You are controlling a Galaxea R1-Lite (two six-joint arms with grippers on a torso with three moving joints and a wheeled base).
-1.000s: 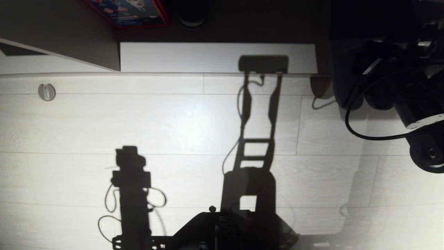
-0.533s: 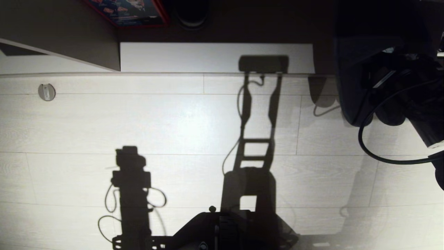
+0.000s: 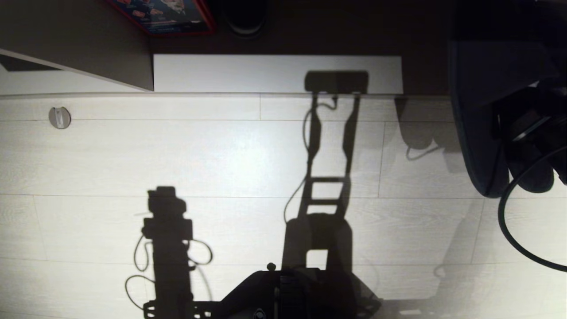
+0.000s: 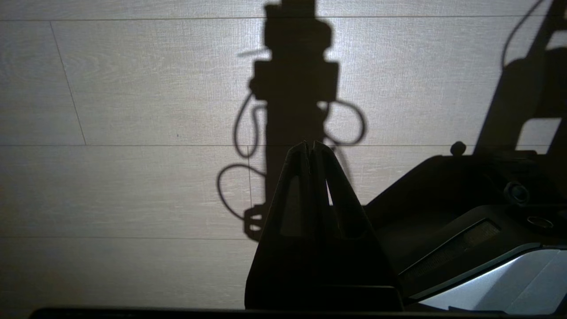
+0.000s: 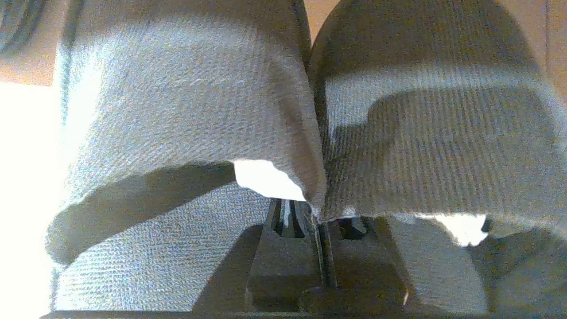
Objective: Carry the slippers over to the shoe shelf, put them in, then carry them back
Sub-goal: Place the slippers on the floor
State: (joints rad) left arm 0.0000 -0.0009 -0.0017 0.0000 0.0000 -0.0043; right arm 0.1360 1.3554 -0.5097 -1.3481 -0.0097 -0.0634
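From the head camera I am looking down on a pale wood-plank floor [image 3: 221,155] crossed by the robot's own shadows. At the far right edge my right arm hangs in view with the slippers [image 3: 480,133] dangling beneath it as a long dark shape, toes pointing forward, above the planks and not touching them. A black cable [image 3: 509,230] loops below the arm.

The right wrist camera settles the grip: the right end effector [image 5: 320,212] is clamped shut on the upper edges of both slippers [image 5: 199,115], which hang side by side and pressed together, their knit fabric filling the view.

The shoe shelf sits along the top of the head view: its light base board [image 3: 274,73] meets the floor edge, with a dark recess behind it and an upright board [image 3: 88,48] to the left. The slippers are off to the right of that base board, outside the shelf.

My left end effector [image 4: 311,148] is parked low beside the robot base [image 4: 465,221], fingertips closed together and empty.
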